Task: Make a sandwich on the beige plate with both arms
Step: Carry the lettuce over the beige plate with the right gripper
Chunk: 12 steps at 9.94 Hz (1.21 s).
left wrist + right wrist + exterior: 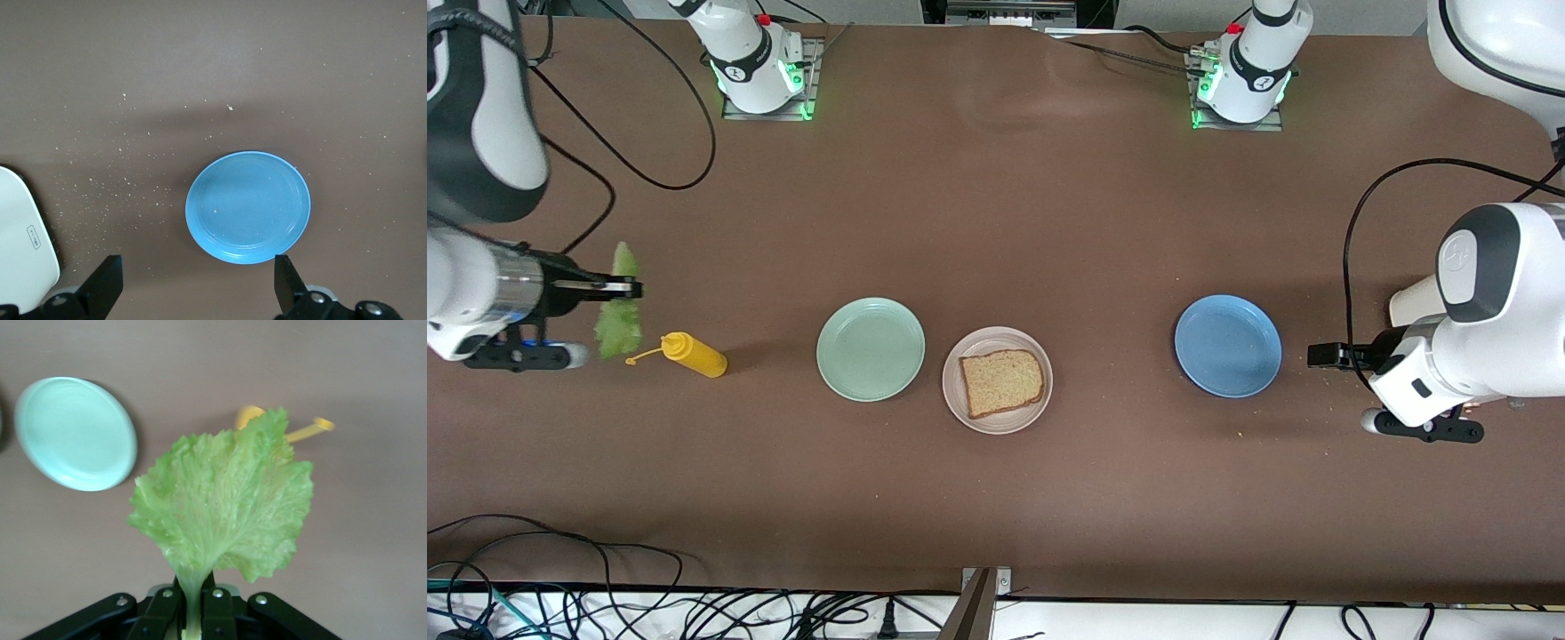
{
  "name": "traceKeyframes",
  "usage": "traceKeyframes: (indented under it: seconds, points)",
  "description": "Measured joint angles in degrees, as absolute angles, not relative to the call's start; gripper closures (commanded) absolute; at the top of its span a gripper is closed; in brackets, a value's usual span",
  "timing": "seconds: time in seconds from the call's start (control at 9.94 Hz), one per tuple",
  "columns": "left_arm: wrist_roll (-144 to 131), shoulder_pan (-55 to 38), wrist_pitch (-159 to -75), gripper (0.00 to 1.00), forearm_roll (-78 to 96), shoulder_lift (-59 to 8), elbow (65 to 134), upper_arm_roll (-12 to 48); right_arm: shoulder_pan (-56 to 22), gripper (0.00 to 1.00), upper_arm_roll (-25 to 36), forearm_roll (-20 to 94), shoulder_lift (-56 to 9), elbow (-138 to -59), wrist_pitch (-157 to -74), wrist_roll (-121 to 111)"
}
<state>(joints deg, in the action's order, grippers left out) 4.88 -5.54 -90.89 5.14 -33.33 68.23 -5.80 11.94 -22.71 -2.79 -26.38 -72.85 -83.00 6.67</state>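
One bread slice [1002, 382] lies on beige plate [959, 402]; right pincer [624, 287] grips lettuce [619, 320] aloft; left pincer [1323, 355] open, waiting; lettuce, second slice remain.

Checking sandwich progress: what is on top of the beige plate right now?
One brown bread slice lies flat on the beige plate, nothing on top of it. The plate surface under the slice is hidden. The lettuce leaf is not there: the right gripper holds it.

Even, bright overhead light; soft shadows beside the plates; the lettuce leaf [223, 500] looks slightly blurred up close.
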Motion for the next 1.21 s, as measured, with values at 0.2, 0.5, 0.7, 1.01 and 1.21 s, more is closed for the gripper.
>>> traceKeyframes:
  seconds: [0.2, 0.5, 0.7, 1.01, 1.21]
  points:
    - [5.6, -5.5, -90.1, 0.0, 5.1, -31.1, 68.2, -5.7, 8.9, 1.0, -27.7, -3.3, -27.4, -73.0, -88.9, 6.7]
    - [7.4, -5.5, -87.7, 0.0, 5.1, -26.9, 68.0, -5.7, -4.8, 1.0, -28.3, -13.6, -32.0, -73.3, -97.0, 7.4]
    - [13.5, -4.8, -86.6, 0.0, 5.1, -24.9, 68.0, -5.8, -11.5, 1.0, -28.2, -18.7, -37.0, -73.5, -102.9, 8.4]
    - [18.3, -2.7, -86.5, 0.0, 5.1, -24.8, 68.5, -5.8, -17.3, 1.0, -28.2, -26.5, -43.0, -73.4, -111.6, 8.3]
    - [18.1, -3.0, -86.5, 0.0, 5.1, -24.5, 69.7, -5.4, -20.5, 1.0, -28.1, -32.1, -45.4, -73.4, -115.1, 8.3]
